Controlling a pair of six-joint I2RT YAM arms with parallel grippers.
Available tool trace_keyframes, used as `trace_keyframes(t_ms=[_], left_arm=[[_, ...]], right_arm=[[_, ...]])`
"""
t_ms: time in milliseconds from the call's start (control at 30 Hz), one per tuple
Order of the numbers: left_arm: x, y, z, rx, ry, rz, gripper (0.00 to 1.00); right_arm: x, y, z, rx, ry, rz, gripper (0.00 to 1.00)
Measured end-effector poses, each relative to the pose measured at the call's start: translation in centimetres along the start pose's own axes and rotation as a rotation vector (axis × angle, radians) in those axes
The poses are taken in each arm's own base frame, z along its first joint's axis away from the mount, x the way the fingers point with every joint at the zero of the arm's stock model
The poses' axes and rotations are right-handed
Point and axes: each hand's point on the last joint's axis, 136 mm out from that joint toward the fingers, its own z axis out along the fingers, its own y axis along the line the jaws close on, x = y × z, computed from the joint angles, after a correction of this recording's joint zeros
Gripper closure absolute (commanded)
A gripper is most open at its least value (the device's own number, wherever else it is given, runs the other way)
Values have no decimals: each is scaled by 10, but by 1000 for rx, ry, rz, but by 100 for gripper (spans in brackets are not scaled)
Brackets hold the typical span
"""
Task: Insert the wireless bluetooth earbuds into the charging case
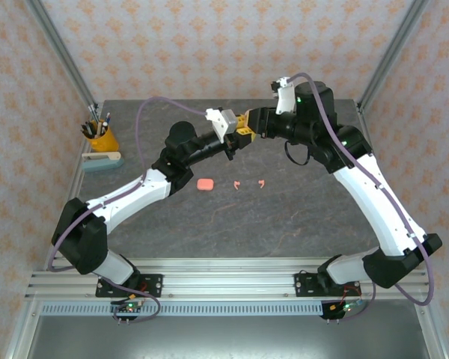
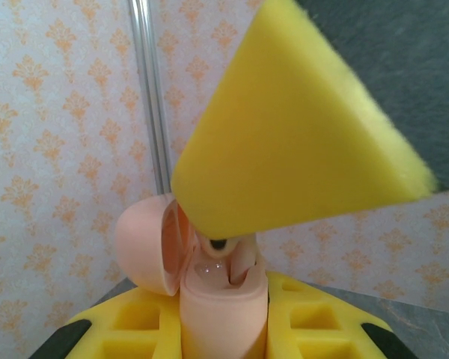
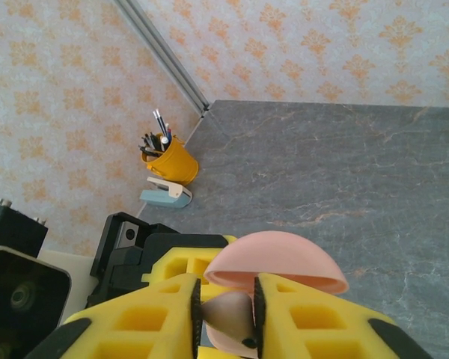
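— While the left end effector (image 2: pixel 224 325) is clamped on the charging case (image 2: pixel 223 318), which way does that case point?
— It lies roughly level between the yellow, grid-recessed fingers, with its long axis along them and its mouth facing away from the wrist. The domed lid (image 2: pixel 142 250) hangs open to the left in the left wrist view. The shell is smooth, matt and pale pink, and the wells inside are glossy.
— And the right end effector (image 3: pixel 227 307)?
— It is closed on one earbud (image 3: pixel 226 313), a small, pale, rounded piece pinched between the black pads at the case's open mouth. In the left wrist view a dark oval end of it shows just above the wells.
— Where is all this?
— Above the far middle of the dark grey, stone-patterned counter (image 1: pixel 299 217). Nearer, on the counter, lies a closed pink case (image 1: pixel 205 183). To its right are a loose earbud (image 1: pixel 237 184) and a second earbud (image 1: pixel 263 182), apart from each other.
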Motion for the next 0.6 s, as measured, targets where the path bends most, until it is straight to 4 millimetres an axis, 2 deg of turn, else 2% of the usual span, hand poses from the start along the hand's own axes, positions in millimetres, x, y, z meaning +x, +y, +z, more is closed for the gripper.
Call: trace_keyframes(t_ms=[200,367,600], left_arm=[[3,0,0,0,13,-6,100],[3,-1,0,1,12,-6,100],[3,-1,0,0,12,-6,100]], right_arm=[[2,3,0,1,10,-10,56],[-4,4,-4,16,0,-4,46],[-18,8,-15,24,-42,10,44]])
